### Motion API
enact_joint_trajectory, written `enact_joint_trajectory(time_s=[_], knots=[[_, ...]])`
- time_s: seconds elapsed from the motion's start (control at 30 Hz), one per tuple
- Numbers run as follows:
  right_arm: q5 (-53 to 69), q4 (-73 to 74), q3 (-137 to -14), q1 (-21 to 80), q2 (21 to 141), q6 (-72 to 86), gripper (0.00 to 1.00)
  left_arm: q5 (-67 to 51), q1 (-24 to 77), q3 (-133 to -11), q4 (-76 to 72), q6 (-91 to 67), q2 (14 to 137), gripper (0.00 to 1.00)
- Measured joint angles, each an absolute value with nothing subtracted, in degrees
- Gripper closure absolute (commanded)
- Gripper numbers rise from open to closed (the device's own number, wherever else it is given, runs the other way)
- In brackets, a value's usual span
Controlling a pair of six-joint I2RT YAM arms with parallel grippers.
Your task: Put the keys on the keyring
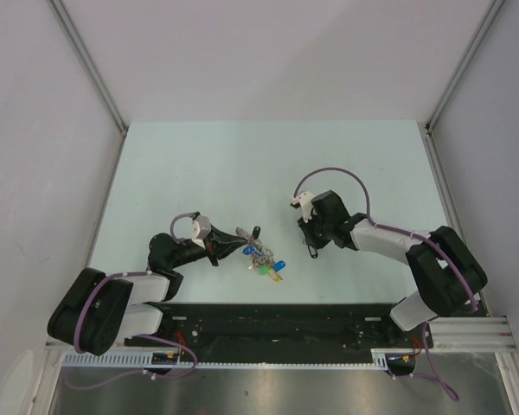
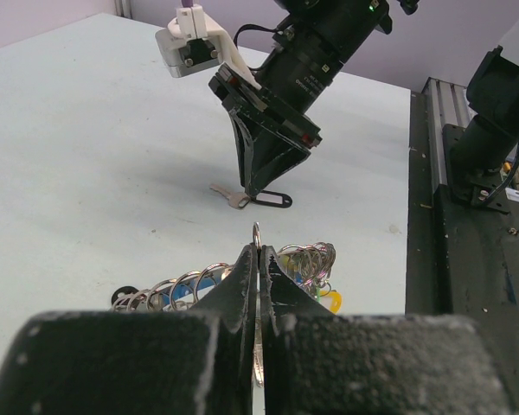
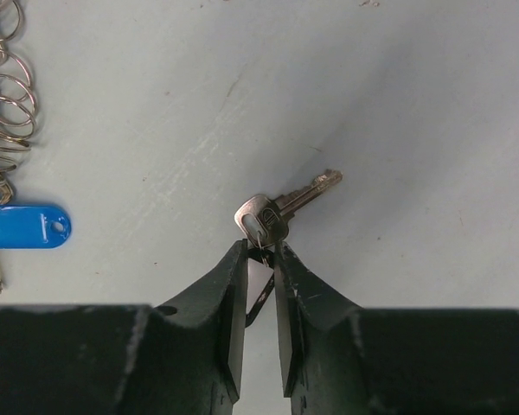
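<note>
Top external view takes in the whole pale green table [image 1: 268, 164], with the left arm [image 1: 112, 307] and the right arm [image 1: 437, 268] reaching inward from its near edge. A tangled bunch of keys [image 1: 261, 257] lies between them, showing blue, green and yellow heads. From that height neither pincer's grip can be read. The left gripper [image 1: 214, 248] is just at the left side of the bunch, and the right gripper [image 1: 311, 245] points down at the table a little apart to the right. The left wrist view settles the first: its fingers are pressed together on the thin silver wire of the keyring [image 2: 256, 235], which stands upright between them with the bunch hanging behind. It also shows the right arm's fingertips down at the table surface beside a black tag loop [image 2: 272, 201]. The right wrist view shows the lone key [image 3: 281, 206], silver, lying flat with its blade pointing up and right. The fingers are closed to a narrow slit, still closing just below the key's head. At that view's left edge sit a blue tag [image 3: 22, 226] and a column of small split rings [image 3: 4, 95].
</note>
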State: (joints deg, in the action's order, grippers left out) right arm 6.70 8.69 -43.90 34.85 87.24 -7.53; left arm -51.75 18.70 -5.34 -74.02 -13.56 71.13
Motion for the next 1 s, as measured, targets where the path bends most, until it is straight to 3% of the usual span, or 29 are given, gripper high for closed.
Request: enact_joint_trajectory(time_s=[0.4, 0.63, 0.77, 1.0], knots=[[6.9, 10.4, -44.7, 34.6, 88.5, -7.5, 0.83, -51.9, 18.7, -5.3, -74.0, -13.6, 71.1, 1.00], [6.8, 11.6, -44.7, 34.5, 88.5, -7.6, 0.90, -51.9, 18.7, -5.3, -74.0, -13.6, 71.1, 1.00], [6.8, 11.7, -44.7, 34.5, 88.5, -7.6, 1.00, -51.9, 18.7, -5.3, -74.0, -13.6, 71.1, 1.00], [6.8, 11.9, -44.7, 34.6, 88.2, -8.2, 1.00, -52.7, 18.7, -5.3, -74.0, -13.6, 71.1, 1.00]])
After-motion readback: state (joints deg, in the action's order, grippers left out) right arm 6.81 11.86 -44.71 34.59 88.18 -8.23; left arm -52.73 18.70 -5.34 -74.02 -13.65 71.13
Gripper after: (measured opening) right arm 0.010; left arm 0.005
